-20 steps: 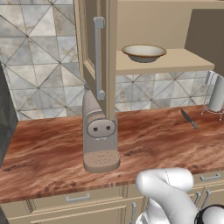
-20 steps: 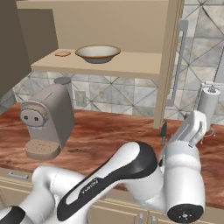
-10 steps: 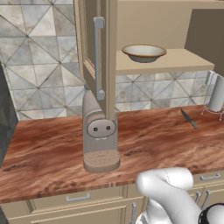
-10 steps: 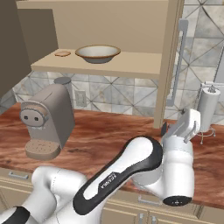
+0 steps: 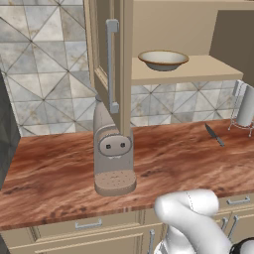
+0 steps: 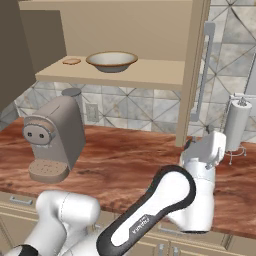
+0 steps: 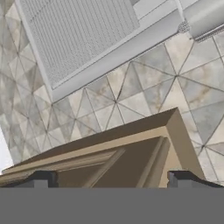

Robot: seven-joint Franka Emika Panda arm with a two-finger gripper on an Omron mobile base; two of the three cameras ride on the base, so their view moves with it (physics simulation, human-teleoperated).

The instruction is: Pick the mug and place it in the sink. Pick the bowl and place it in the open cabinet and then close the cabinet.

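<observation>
The bowl (image 5: 163, 59) (image 6: 111, 61), off-white inside with a tan rim, sits on the inner shelf (image 5: 198, 69) of the open cabinet. The cabinet's left door (image 5: 101, 54) stands out over the counter, showing its silver bar handle (image 5: 113, 64). The right door (image 6: 192, 75) stands open too, its handle (image 6: 204, 75) beside it. My gripper (image 7: 111, 181) is open and empty, and the hand view looks onto a panelled tan door (image 7: 122, 153). My white hand (image 6: 207, 152) hangs low next to the right door's bottom edge. The mug and the sink are out of view.
A tan coffee machine (image 5: 114, 151) (image 6: 52, 137) stands on the wood-grain counter (image 5: 173, 158) under the left door. A knife (image 5: 214, 135) lies at the right, near a paper towel stand (image 6: 236, 125). A small brown item (image 6: 72, 61) lies on the shelf left of the bowl.
In the right base view my hand has shifted a little left toward the right door's lower edge, and the elbow has moved right and slightly down. The bowl and doors have not moved.
</observation>
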